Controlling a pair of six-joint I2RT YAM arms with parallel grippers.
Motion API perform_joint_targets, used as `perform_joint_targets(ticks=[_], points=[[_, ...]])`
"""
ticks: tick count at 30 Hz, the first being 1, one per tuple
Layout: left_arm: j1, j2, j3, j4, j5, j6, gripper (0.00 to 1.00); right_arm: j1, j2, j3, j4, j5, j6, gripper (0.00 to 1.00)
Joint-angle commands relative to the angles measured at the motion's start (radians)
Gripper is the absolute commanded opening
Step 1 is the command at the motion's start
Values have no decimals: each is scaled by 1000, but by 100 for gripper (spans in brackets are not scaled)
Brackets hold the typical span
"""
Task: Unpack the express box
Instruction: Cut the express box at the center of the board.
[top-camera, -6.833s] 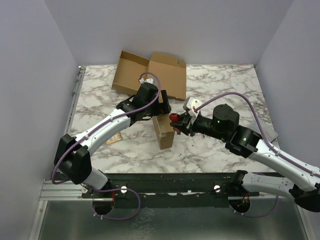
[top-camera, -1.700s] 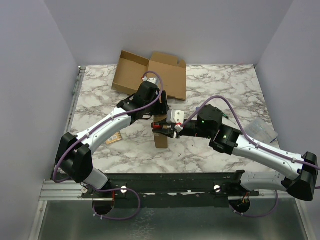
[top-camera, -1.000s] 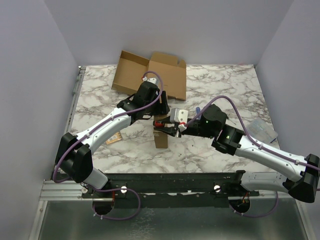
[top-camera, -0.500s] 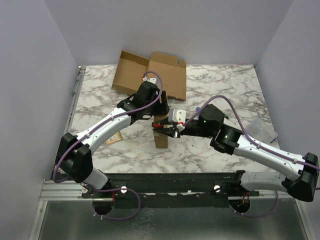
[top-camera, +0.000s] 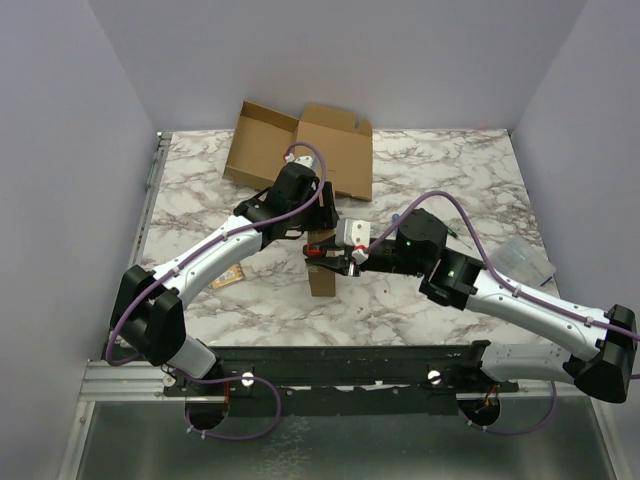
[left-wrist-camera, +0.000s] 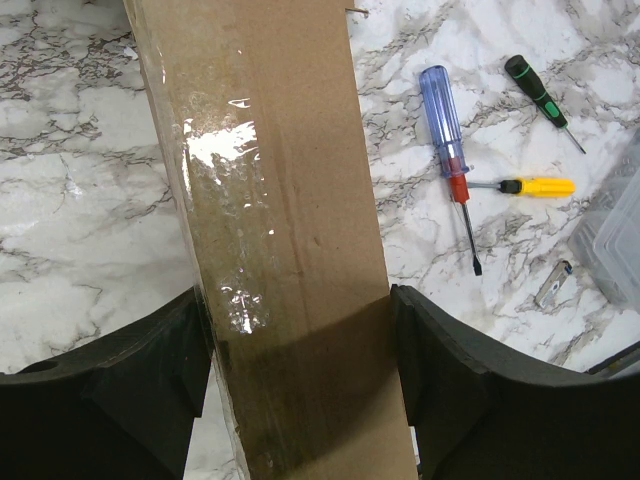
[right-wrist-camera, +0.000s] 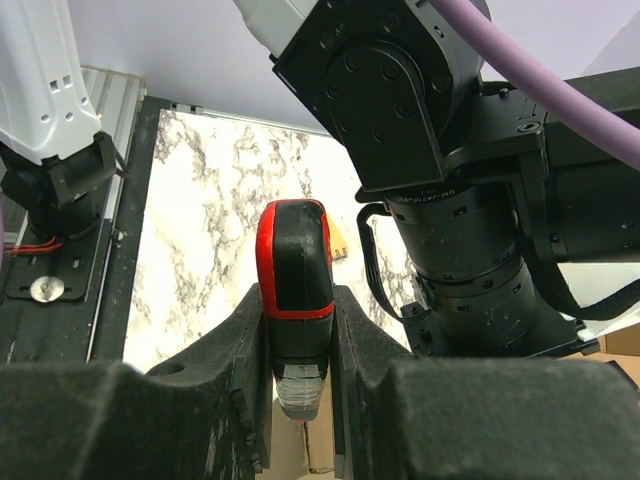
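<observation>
The express box (top-camera: 322, 274) is a narrow brown carton sealed with glossy clear tape (left-wrist-camera: 225, 180), standing on the marble table. My left gripper (top-camera: 318, 226) is shut on the far end of the box (left-wrist-camera: 290, 200), one finger pressed to each side. My right gripper (top-camera: 335, 254) is shut on a red and black utility knife (right-wrist-camera: 294, 268). The knife (top-camera: 320, 250) points down, and its tip sits right over the top of the box (right-wrist-camera: 305, 452).
An opened, flattened carton (top-camera: 300, 150) lies at the back. A blue screwdriver (left-wrist-camera: 445, 120), a yellow one (left-wrist-camera: 520, 186) and a green one (left-wrist-camera: 535, 85) lie right of the box. A clear plastic container (top-camera: 526, 260) sits far right, a small tan item (top-camera: 228, 278) at left.
The right arm has carried the knife from the box's right side leftward onto its top. The left gripper has closed on the box.
</observation>
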Motion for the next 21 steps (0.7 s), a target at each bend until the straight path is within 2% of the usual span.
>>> perform_joint_targets(ticks=[1,9,21], points=[[0,8,-10,-59,44,-3,56,3,-9,25,-50,5,-12,1],[1,9,-15,-60,43,-2,56,3,-55,11,-35,-2,0,1],[2,1,-13,-59,47,-5,55,3,-24,5,-31,13,-12,1]])
